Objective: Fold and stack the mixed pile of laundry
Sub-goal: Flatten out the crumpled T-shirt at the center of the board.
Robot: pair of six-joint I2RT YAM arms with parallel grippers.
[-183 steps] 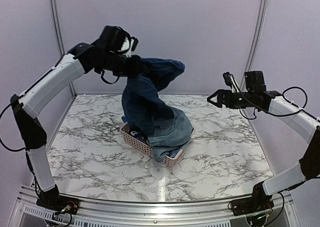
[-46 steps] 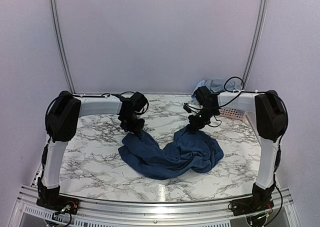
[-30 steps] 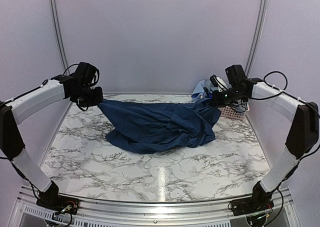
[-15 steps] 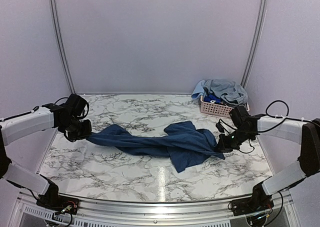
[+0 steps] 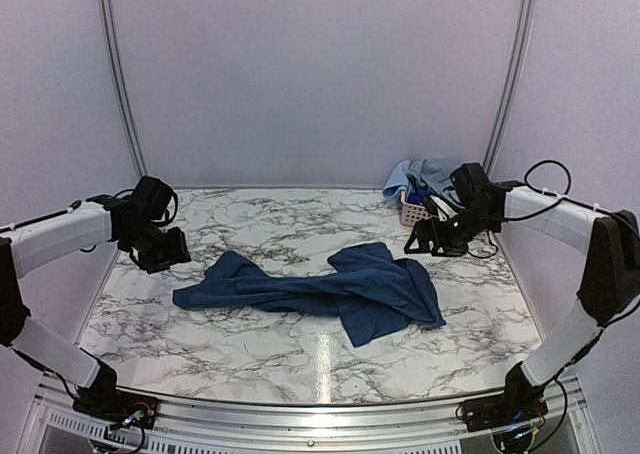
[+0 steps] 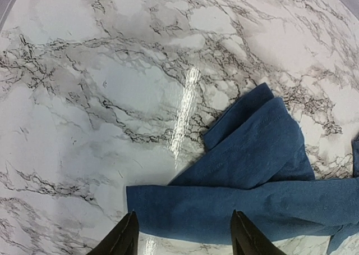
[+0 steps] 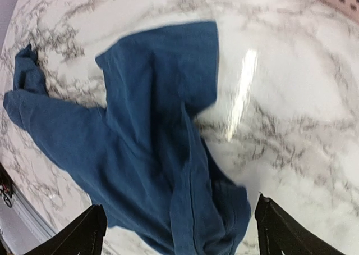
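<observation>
The dark blue shirt point(image 5: 370, 289) lies crumpled at the middle of the table point(image 5: 250, 344). The left claw point(image 5: 172, 257), at its 9 o'clock, is wide open and empty; the right claw point(image 5: 413, 245), at 2 o'clock, likewise.

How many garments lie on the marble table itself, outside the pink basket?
1. The dark blue shirt lies crumpled across the middle of the table. The other garments are heaped in the pink basket at the far right corner; some there may be hidden.
</observation>
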